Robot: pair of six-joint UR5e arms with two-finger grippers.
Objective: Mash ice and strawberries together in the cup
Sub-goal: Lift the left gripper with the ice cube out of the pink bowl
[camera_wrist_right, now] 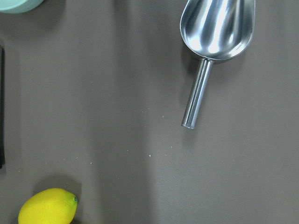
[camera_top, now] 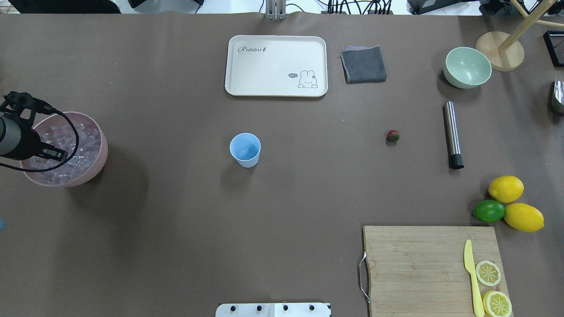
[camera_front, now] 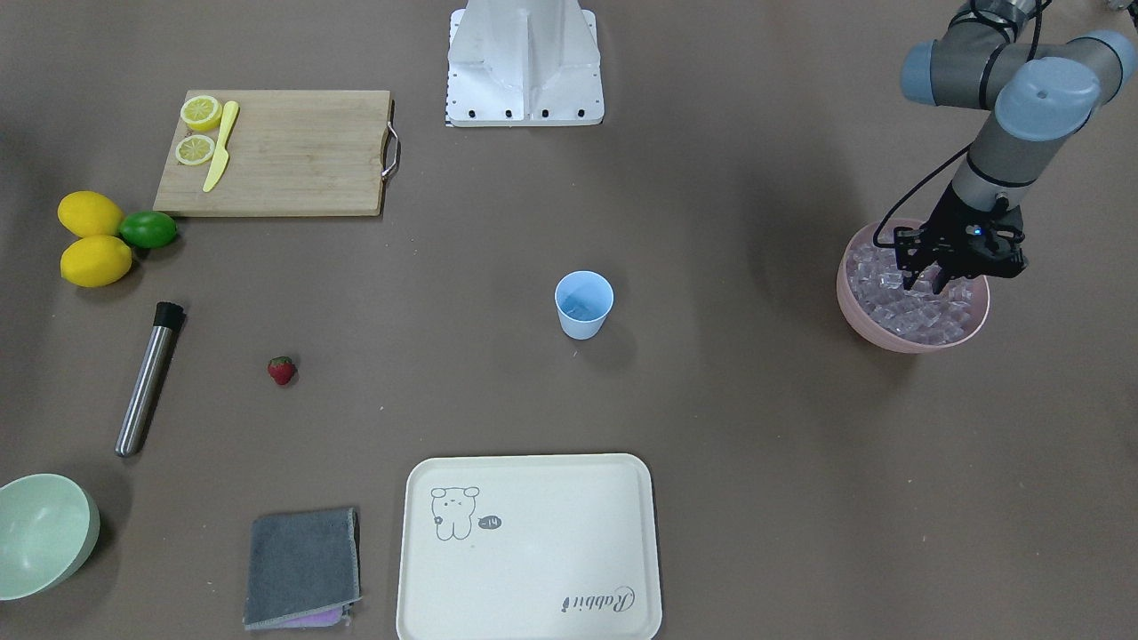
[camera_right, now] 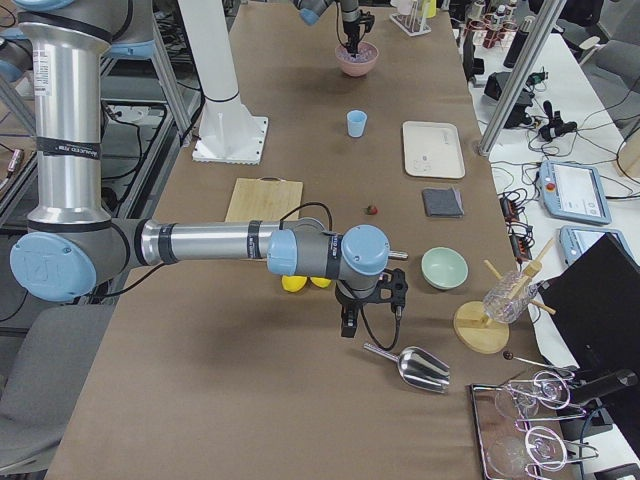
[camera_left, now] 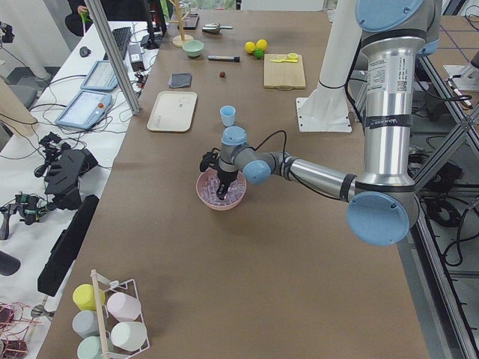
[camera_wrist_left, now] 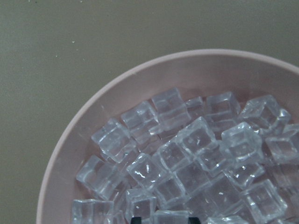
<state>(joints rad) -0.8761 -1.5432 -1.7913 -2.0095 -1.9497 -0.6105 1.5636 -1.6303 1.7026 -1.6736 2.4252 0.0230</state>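
Left tool (camera_front: 926,283) is down in the pink bowl (camera_front: 852,311), tips buried among the ice (camera_wrist_left: 187,154). Its jaws stand a narrow gap apart with one cube sitting between them, though whether they actually pinch it I cannot tell. The blue cup (camera_front: 584,304) stands upright well off to that tool's right, mid-worktop, and the strawberry (camera_front: 281,370) lies farther out the same way, beyond the cup. Over at the far end, the right tool (camera_right: 348,325) hangs above the worktop (camera_wrist_right: 117,116) with a metal scoop (camera_wrist_right: 217,28) lying near it and a lemon (camera_wrist_right: 46,206) close by; its jaws are wide open.
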